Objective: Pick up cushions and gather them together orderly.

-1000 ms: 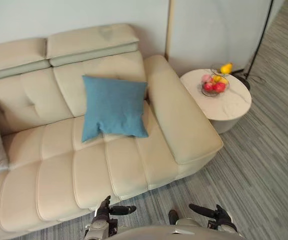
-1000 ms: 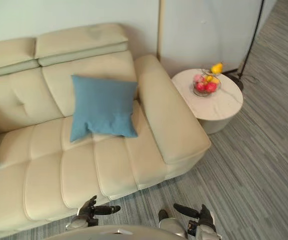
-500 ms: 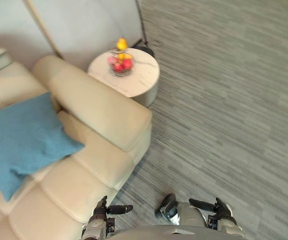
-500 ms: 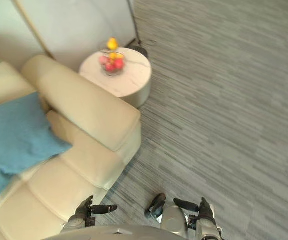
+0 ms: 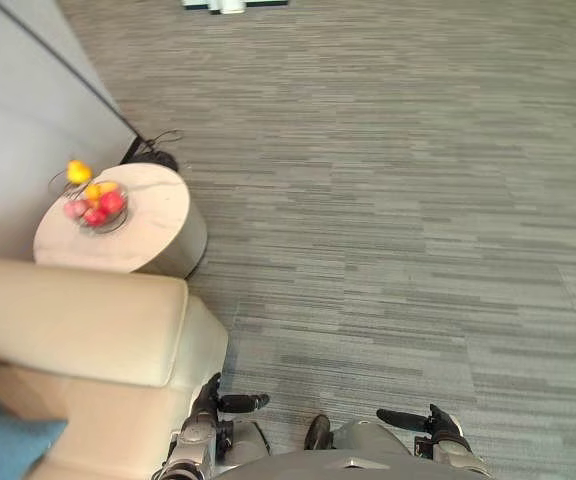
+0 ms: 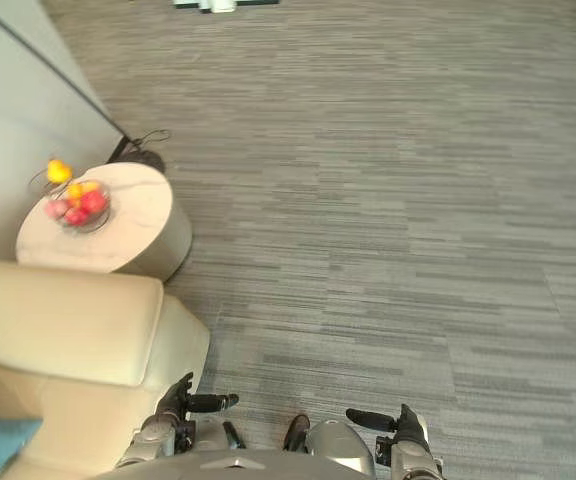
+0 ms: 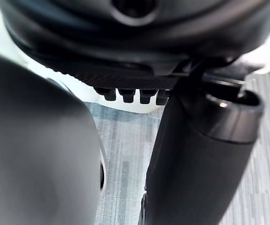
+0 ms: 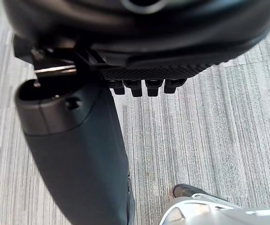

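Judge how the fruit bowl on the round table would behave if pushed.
The fruit bowl looks clear, perhaps glass, so probably fragile. Its round fruit is piled loose and would likely roll if it tipped. The smooth side table may let it slide.

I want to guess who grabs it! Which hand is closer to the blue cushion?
Left. The left hand hangs beside the end of the sofa, where the blue cushion peeks out; the right hand is farther away over the carpet.
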Controlling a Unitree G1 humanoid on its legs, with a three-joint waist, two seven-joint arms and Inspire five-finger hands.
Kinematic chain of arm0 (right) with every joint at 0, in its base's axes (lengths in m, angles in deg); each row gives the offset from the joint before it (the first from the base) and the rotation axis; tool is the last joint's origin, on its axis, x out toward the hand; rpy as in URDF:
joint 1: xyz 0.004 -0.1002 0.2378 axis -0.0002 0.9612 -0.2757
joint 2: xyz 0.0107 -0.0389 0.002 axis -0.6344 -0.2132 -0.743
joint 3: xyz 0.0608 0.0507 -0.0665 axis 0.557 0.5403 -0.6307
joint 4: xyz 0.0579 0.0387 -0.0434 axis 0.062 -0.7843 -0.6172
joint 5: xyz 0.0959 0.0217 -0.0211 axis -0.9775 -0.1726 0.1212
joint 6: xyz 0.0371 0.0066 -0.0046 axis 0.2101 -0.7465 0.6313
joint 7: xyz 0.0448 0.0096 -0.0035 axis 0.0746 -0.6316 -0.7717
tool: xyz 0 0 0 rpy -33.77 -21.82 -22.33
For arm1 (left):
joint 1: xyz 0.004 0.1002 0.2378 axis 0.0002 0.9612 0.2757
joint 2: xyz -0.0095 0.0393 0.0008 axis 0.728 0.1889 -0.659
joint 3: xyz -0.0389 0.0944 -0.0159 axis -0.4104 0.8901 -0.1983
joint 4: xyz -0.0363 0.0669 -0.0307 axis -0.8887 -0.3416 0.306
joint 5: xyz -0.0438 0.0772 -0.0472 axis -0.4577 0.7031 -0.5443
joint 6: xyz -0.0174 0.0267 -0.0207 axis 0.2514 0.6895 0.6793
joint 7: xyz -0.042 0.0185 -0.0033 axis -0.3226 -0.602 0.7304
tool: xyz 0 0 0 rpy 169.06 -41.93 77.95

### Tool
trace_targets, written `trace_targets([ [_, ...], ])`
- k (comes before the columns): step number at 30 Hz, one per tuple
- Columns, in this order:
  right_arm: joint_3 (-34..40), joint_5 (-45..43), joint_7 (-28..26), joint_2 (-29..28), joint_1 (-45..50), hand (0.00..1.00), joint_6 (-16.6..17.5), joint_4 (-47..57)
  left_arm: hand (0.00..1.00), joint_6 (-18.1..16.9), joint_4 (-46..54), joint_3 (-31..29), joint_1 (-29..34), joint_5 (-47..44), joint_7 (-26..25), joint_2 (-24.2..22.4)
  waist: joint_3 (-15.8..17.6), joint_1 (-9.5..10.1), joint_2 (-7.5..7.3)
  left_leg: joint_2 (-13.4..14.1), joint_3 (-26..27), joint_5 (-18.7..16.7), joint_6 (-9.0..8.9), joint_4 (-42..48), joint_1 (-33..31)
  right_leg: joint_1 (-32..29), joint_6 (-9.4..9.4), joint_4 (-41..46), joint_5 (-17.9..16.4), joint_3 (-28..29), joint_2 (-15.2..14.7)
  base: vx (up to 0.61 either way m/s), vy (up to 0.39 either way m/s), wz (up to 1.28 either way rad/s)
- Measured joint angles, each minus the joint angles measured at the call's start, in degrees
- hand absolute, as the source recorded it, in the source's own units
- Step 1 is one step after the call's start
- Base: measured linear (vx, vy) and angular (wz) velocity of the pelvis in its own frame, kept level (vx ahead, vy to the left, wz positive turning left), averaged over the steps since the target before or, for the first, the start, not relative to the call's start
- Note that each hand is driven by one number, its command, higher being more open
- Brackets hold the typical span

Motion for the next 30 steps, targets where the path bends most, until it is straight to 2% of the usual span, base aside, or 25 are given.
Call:
trace_targets([
  [1, 0.5, 0.0, 0.1, -0.3, 0.4, 1.0, 0.0, 0.1, 1.0, -0.4, 0.0, -0.1, 0.0, -0.4, -0.1, 0.0, -0.1, 0.15, -0.09, -1.0, -2.9, 2.2, -0.08, -2.2, -0.8, 1.4, -0.22, -1.3, 0.1, 2.8, 1.4, 0.24, -0.053, -1.2],
  [3, 0.6, 0.0, 0.2, -1.1, 1.2, 1.0, -0.1, 0.3, 1.0, -0.4, 0.2, -0.1, 0.0, -0.4, 0.0, 0.5, -0.6, 0.21, -1.43, -3.1, -3.3, 4.2, 2.34, -1.8, -1.5, 3.0, 0.07, -2.2, 0.0, 5.9, 1.8, 0.31, -0.057, -1.15],
  [4, 0.7, 0.0, 0.3, -2.1, 2.7, 1.0, -0.2, 2.1, 1.0, -0.3, 0.4, -0.1, 0.0, -0.4, 0.0, 1.0, -1.2, 0.21, -2.74, -5.2, -2.3, 5.4, 4.47, -1.6, -1.4, 3.6, 0.9, -1.6, 0.1, 8.9, 1.8, 0.49, -0.062, -1.06],
  [6, 1.6, 0.0, 0.3, -2.9, 3.2, 1.0, -0.2, 2.8, 1.0, -0.3, -0.2, -0.1, 0.0, -0.4, 0.0, 1.2, -1.8, 0.22, -2.57, -7.0, 0.2, 7.3, 6.6, -2.1, -1.2, 3.9, 0.98, -0.7, 0.1, 12.2, 3.0, 0.42, -0.04, -1.1],
  [7, 1.7, 0.0, 0.4, -3.1, 3.0, 1.0, -0.3, 2.7, 1.0, -0.2, -0.3, -0.1, -0.1, -0.8, 0.1, 1.2, -2.0, 0.3, -2.93, -7.7, -0.3, 11.0, 8.92, -3.3, -0.9, 4.0, 1.7, -0.1, -0.3, 14.1, 3.6, 0.41, -0.064, -1.27],
  [8, 1.7, 0.0, 0.2, -4.2, 2.6, 1.0, -0.2, 2.7, 1.0, 0.2, -1.3, 0.4, -1.0, -0.9, 0.0, 2.4, -2.1, 0.4, -4.52, -6.7, 1.7, 11.3, 8.3, -5.5, 1.5, 2.3, 4.65, 5.0, -2.0, 15.3, 3.0, 0.41, -0.064, -1.18],
  [9, 1.7, 0.0, 0.0, -4.2, 2.3, 1.0, -0.2, 2.6, 1.0, 0.4, -2.0, 0.9, -1.4, -0.9, 0.0, 2.4, -2.1, 0.46, -4.46, -6.0, 2.6, 11.2, 8.3, -6.6, 3.1, 0.2, 7.64, 10.0, -2.7, 14.6, 2.9, 0.38, -0.098, -0.88],
  [10, 1.7, 0.0, -0.1, -3.8, 2.1, 1.0, -0.2, 2.5, 1.0, 0.4, -2.3, 1.2, -1.5, -0.9, 0.1, 2.4, -2.0, 0.31, -4.34, -5.4, 3.6, 11.3, 8.24, -7.4, 4.2, -1.5, 8.53, 13.8, -3.6, 13.4, 2.4, 0.34, -0.037, -0.83],
  [11, 1.5, 0.0, -0.1, -3.5, 1.7, 1.0, 0.2, 2.2, 1.0, 0.9, -3.0, 2.3, -1.5, -0.9, 0.1, 2.3, -1.8, 0.6, -3.95, -4.7, 5.6, 11.4, 8.11, -9.2, 7.7, -4.3, 6.5, 22.8, -6.5, 4.2, -2.8, 0.43, -0.04, -0.98],
  [12, 1.5, 0.0, -0.4, -3.2, 1.4, 1.0, 0.5, 2.3, 1.0, 1.0, -3.7, 2.9, -1.4, -0.9, 0.0, 2.4, -1.7, 0.45, -3.38, -4.1, 6.8, 11.4, 8.11, -10.0, 10.0, -4.7, 5.87, 25.3, -8.0, -2.7, -7.8, 0.32, -0.012, -1.0],
  [13, 1.2, 0.0, -0.5, -2.8, 1.3, 1.0, 0.8, 2.5, 1.0, 1.0, -3.9, 2.9, -1.5, -0.9, -0.1, 2.4, -1.7, 0.3, -2.95, -3.5, 7.1, 11.4, 8.11, -10.1, 10.8, -4.7, 5.9, 24.5, -8.4, -6.7, -10.5, 0.18, -0.079, -0.9],
  [14, 0.2, 0.0, -0.4, -2.5, 0.7, 1.0, 1.5, 2.7, 1.0, 0.7, -3.9, 2.8, -1.7, -0.9, -0.4, 2.5, -1.8, 0.3, -2.59, -2.2, 9.0, 11.0, 7.51, -9.8, 11.4, -5.5, 7.48, 15.7, -6.7, -13.6, -14.9, 0.17, -0.175, -0.59],
  [15, 0.1, 0.0, -0.4, -2.5, 0.5, 1.0, 1.5, 2.7, 1.0, 0.7, -3.9, 2.8, -1.7, -0.9, -0.4, 2.5, -1.8, 0.3, -2.62, -2.1, 9.4, 11.0, 7.46, -9.8, 11.4, -5.5, 7.7, 14.3, -6.1, -14.3, -15.3, 0.19, -0.204, -0.66],
  [16, 0.3, 0.0, -0.5, -2.3, -0.8, 1.0, 1.5, 2.2, 1.0, 0.9, -4.6, 2.8, -2.0, -1.0, -0.6, 2.7, -1.9, 0.0, -1.4, 0.0, 11.8, 9.3, 4.71, -9.9, 12.2, -4.8, 7.4, 10.6, -1.7, -17.4, -13.9, 0.16, -0.183, -0.32],
  [17, 0.3, 0.0, -0.5, -2.2, -0.9, 1.0, 1.5, 2.1, 1.0, 0.9, -4.6, 2.8, -2.0, -1.0, -0.5, 2.5, -1.9, 0.03, -1.23, 0.3, 12.0, 9.3, 4.65, -10.1, 12.3, -5.0, 7.16, 10.7, -1.6, -17.7, -13.6, 0.2, -0.201, -0.68],
  [18, 0.2, 0.0, -0.4, -1.7, -1.8, 1.0, 1.5, 1.4, 1.0, 0.9, -4.8, 2.8, -1.4, -1.0, -0.5, 1.7, -2.3, 0.61, -0.57, 1.4, 14.6, 10.1, 3.44, -11.8, 13.8, -5.8, 6.54, 11.7, -1.6, -19.5, -12.9, 0.19, -0.197, -0.54],
  [20, 0.3, 0.0, -0.4, -1.8, -2.2, 1.0, 1.5, 0.9, 1.0, 1.2, -4.8, 2.9, -1.0, -1.2, -0.3, 1.2, -2.2, 0.53, -0.52, 1.9, 16.2, 10.8, 2.86, -12.8, 15.4, -5.4, 5.04, 11.5, -2.2, -19.1, -12.1, 0.19, -0.2, -0.53],
  [23, 0.3, 0.0, -0.4, -1.8, -2.2, 1.0, 1.6, 1.1, 1.0, 1.3, -4.7, 3.4, -1.3, -0.9, -0.2, 1.3, -2.1, 0.0, -0.62, 3.1, 17.3, 10.9, 2.35, -9.9, 15.2, -4.2, 4.86, 8.4, -2.3, -17.1, -10.3, 0.16, -0.174, -0.37],
  [24, 0.3, -0.1, -0.4, -1.8, -2.0, 1.0, 1.6, 1.0, 1.0, 1.5, -4.7, 3.4, -1.5, -0.9, -0.2, 1.4, -2.0, -0.07, -0.71, 4.2, 18.0, 10.3, 1.76, -5.8, 14.1, -3.3, 4.85, 7.1, -2.3, -16.5, -10.0, 0.12, -0.163, -0.46],
  [25, 0.5, -1.1, -0.3, -1.7, -1.0, 1.0, 1.5, 1.1, 1.0, 1.6, -4.4, 2.8, -1.5, -0.9, 0.1, 1.6, -1.3, -0.24, -0.28, 8.3, 18.0, 8.2, 1.62, 8.2, 11.4, 0.9, 4.72, 3.5, -2.2, -15.0, -7.9, 0.11, -0.163, -0.4],
  [26, 0.4, -1.1, -0.3, -1.6, -0.9, 1.0, 1.5, 1.1, 1.0, 1.6, -4.3, 2.8, -1.5, -0.9, 0.1, 1.6, -1.3, -0.24, -0.23, 8.4, 18.0, 8.2, 1.72, 9.0, 11.2, 1.0, 4.71, 3.3, -2.2, -14.9, -7.8, 0.08, -0.125, -0.57],
  [27, -0.3, -1.8, -0.1, -1.4, -0.8, 1.0, 1.5, 1.2, 1.0, 1.4, -2.9, 2.0, -1.1, -0.9, 0.2, 1.6, -0.7, 0.24, 0.29, 12.6, 16.9, 6.2, 4.4, 22.3, 6.9, 4.0, 4.48, 1.2, -2.2, -12.8, -5.9, 0.1, -0.083, -0.7],
  [28, -0.3, -2.0, 0.2, -0.9, -0.9, 1.0, 1.5, 1.4, 1.0, 1.0, -2.0, 2.1, -0.8, -0.9, 0.1, 1.4, -0.5, 0.78, 1.33, 13.8, 14.4, 2.3, 4.68, 30.2, 3.5, 5.6, 3.91, 0.3, -2.5, -10.3, -5.0, 0.18, -0.036, -1.21],
  [29, -0.1, -2.2, 0.7, -0.9, -1.1, 1.0, 1.6, 1.7, 1.0, 0.5, -1.1, 2.1, -1.1, -0.9, 0.1, 1.0, -0.2, 1.42, 1.62, 12.1, 11.9, -0.8, 3.31, 31.7, 0.0, 6.5, 3.93, -0.4, -2.5, -7.5, -5.0, 0.2, -0.005, -1.1],
  [30, -0.1, -2.2, 0.8, -1.0, -1.1, 1.0, 1.6, 1.6, 1.0, 0.5, -0.7, 2.1, -1.3, -0.9, 0.2, 0.9, -0.2, 1.58, 1.51, 10.9, 11.1, -1.2, 3.13, 29.8, -1.0, 6.8, 3.95, -0.6, -2.5, -6.6, -5.2, 0.21, 0.033, -1.09],
])
